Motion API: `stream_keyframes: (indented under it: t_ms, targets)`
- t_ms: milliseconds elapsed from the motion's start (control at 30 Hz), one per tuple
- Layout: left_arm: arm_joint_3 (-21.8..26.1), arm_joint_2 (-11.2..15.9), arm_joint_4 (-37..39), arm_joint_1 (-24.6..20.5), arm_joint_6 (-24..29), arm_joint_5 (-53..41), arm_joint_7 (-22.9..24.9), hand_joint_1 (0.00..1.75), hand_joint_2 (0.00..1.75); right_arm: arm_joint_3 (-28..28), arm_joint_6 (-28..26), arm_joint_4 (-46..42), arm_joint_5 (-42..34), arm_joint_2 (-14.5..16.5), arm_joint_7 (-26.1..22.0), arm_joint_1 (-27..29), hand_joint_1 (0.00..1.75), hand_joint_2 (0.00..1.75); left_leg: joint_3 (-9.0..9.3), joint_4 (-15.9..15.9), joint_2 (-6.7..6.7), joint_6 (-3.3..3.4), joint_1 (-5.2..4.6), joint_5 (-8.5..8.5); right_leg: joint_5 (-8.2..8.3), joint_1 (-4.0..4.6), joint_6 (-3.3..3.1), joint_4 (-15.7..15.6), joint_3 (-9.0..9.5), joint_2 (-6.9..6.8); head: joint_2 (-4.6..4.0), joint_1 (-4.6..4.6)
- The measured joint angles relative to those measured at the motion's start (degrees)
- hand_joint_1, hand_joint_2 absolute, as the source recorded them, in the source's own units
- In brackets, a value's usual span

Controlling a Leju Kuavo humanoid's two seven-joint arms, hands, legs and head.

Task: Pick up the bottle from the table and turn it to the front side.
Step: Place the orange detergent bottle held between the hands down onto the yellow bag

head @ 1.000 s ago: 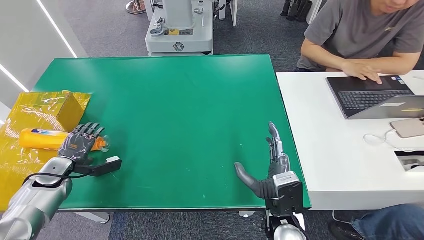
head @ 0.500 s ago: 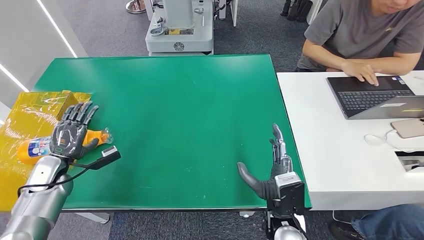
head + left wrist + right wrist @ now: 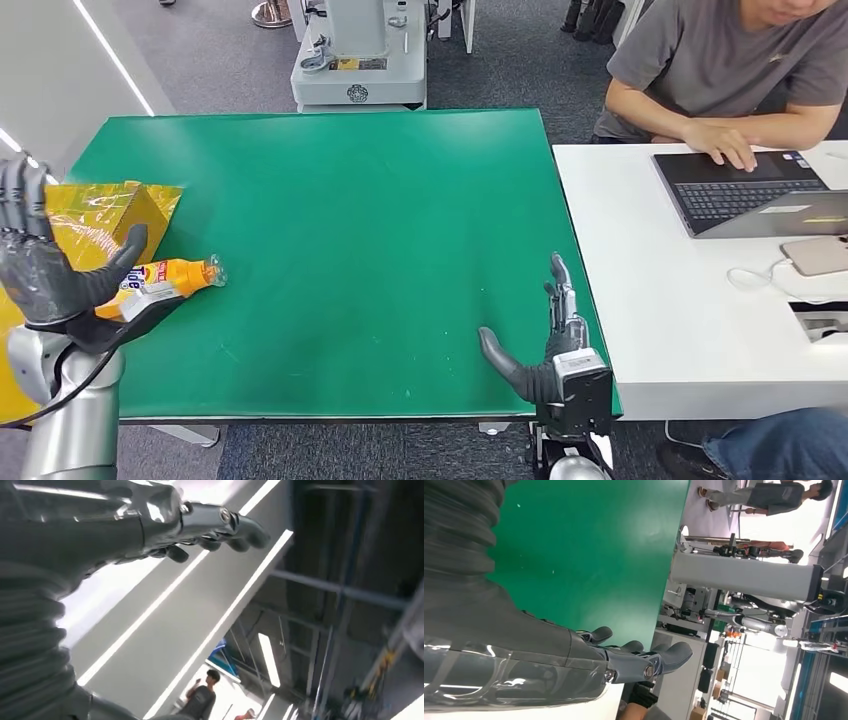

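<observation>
Bottle (image 3: 160,282) first: in the head view it lies on its side at the left edge of the green worktop (image 3: 350,230), in the left-middle of the frame, its cap end pointing right and a printed label facing up. Its base end runs under the left hand (image 3: 50,270), which is raised at the far left of the frame with its back toward the camera, the fingers (image 3: 18,205) spread wide and the thumb stretched out to the right. That hand has hold of nothing and looks clear of the bottle. Just beyond sits a yellow box (image 3: 135,215) on a sheet of yellow film (image 3: 60,215). At the lower right of the frame the right hand (image 3: 545,350) is held above the worktop's front edge, fingers straight, thumb out to the left, holding nothing. To the right a person (image 3: 720,70) sits at a white desk (image 3: 670,300) with a laptop (image 3: 740,190).

In the left wrist view the left hand's fingers reach toward the upper middle of the frame against a ceiling with long light strips, with nothing between them.

In the right wrist view the right hand's fingers lie loosely extended at the lower middle of the frame, empty, with green worktop in the upper left.

With the label apparently showing, the turning step looks done or nearly so. If it needs checking or correcting, the left hand would have to come down over the bottle's middle and close around it.
</observation>
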Motion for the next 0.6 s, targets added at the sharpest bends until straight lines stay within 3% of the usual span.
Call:
stream_keyframes:
  t_ms: [133,433,600]
  targets:
    - [-2.0,-1.5,-4.3,1.4,-4.2,11.2,0.3,0.00,1.75,-0.1,-0.2,0.0,-0.1,0.0,-0.2,0.1,0.00,1.75,0.00,0.0,-0.02,0.00,0.00,0.00,0.00,0.00,0.00,0.0,0.01,-0.03,0.00,-0.01]
    - [-8.6,-8.3,-10.3,6.4,-33.5,48.8,8.1,0.00,1.75,0.4,-0.6,1.1,-0.8,-0.1,-1.4,-0.3,0.00,1.75,-0.01,0.0,-0.03,0.02,-0.03,-0.01,0.01,-0.03,0.01,0.0,0.04,-0.03,0.00,0.01]
    - [-12.0,-12.4,-10.6,9.4,-35.5,53.1,7.5,0.00,1.75,0.7,-1.4,1.7,-0.9,-0.1,-1.5,-0.6,0.00,1.75,-0.02,0.0,-0.03,0.03,-0.02,-0.03,0.01,-0.03,0.01,-0.1,0.03,-0.03,0.00,-0.01]
